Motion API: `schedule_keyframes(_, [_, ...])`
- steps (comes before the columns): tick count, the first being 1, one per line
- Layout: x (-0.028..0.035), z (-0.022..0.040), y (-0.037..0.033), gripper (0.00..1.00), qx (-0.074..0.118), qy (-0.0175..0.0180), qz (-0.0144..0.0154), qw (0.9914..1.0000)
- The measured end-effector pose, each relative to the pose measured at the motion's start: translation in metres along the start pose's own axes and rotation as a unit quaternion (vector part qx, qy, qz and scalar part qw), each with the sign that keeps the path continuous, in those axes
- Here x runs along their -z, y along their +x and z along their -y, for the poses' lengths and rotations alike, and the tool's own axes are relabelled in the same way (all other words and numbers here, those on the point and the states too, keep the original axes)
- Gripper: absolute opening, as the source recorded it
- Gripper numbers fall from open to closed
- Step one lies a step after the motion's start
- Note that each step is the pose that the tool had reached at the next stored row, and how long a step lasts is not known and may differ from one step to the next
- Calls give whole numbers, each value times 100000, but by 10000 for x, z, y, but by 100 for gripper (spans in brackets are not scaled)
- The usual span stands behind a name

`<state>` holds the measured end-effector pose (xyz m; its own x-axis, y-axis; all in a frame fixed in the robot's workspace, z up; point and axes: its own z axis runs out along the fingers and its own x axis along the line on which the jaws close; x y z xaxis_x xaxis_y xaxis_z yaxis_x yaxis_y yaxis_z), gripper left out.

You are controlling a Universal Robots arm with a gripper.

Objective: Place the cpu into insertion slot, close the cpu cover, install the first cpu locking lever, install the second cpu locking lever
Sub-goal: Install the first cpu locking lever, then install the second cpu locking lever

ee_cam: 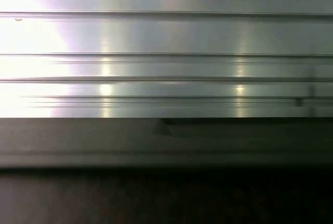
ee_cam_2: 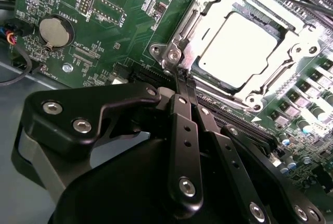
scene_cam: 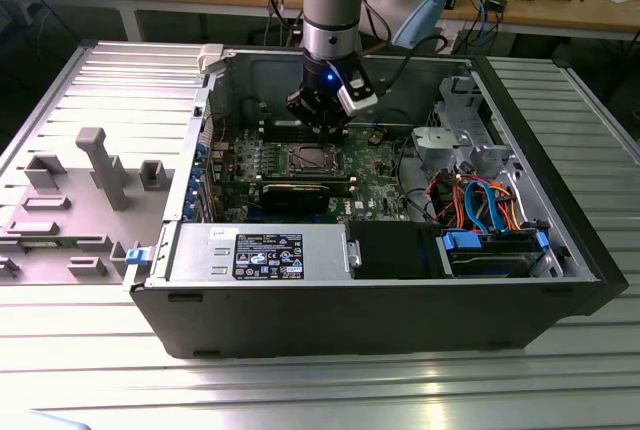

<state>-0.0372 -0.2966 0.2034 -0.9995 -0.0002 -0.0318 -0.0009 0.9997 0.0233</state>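
The black gripper [ee_cam_2: 179, 86] has its fingers pinched shut right at the corner of the thin silver metal cpu cover [ee_cam_2: 281, 52], which sits closed over the dull silver square cpu [ee_cam_2: 237, 47], and those thin springy levers look best caught by their hooked ends.

A single robot arm [scene_cam: 330, 0] reaches straight down from above, its silver-and-blue wrist vertical (a small blue light glows on it). Its black gripper [ee_cam_2: 182, 86] points downward; in the second wrist view the two slim fingers [ee_cam_2: 186, 130] are pressed together with no gap between them.
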Motion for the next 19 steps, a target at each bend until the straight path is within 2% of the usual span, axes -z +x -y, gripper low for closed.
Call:
schedule_keyframes(4, [60, 0, -2, 11, 17, 219, -19, 100000])
schedule_keyframes(7, [69, 0, -2, 11, 43, 1264, -12, 99992])
schedule_keyframes(9, [70, 6, -2, 11, 67, 1757, -23, 99985])
schedule_keyframes(10, [71, 8, -2, 11, 72, 1886, -28, 99982])
schedule_keyframes(19, [70, 8, 1, 11, 64, 1909, -21, 99982])
